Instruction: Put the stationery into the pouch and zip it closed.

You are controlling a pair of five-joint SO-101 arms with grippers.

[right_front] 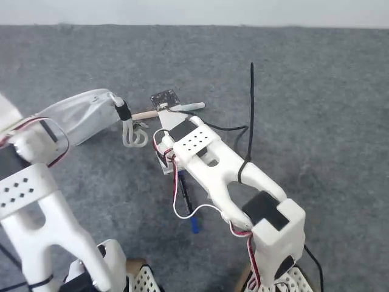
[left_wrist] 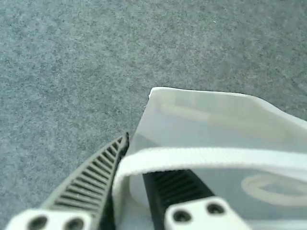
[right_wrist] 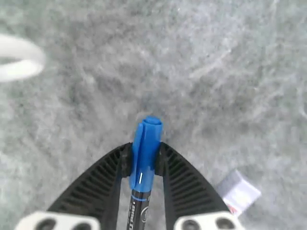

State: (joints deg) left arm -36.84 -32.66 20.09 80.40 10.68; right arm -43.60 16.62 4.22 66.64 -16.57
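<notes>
My left gripper [left_wrist: 136, 158] is shut on the white banded rim of the translucent pouch [left_wrist: 216, 124], with one finger inside and one outside. In the high view the pouch [right_front: 85, 115] lies at the left, with the left gripper [right_front: 123, 112] at its left-hand end and a white cord loop [right_front: 135, 137] hanging just below its right-hand end. My right gripper [right_wrist: 145, 146] is shut on a blue marker [right_wrist: 146, 139], cap pointing away over the grey mat. The blue marker [right_front: 189, 210] sticks out beneath the right arm mid-table.
Beyond the right arm lie a wooden pencil [right_front: 146, 114] and a pale blue pen [right_front: 191, 106]. A black cable [right_front: 251, 103] runs up from the right arm. A small white eraser [right_wrist: 237, 191] lies on the grey mat [right_front: 304, 91].
</notes>
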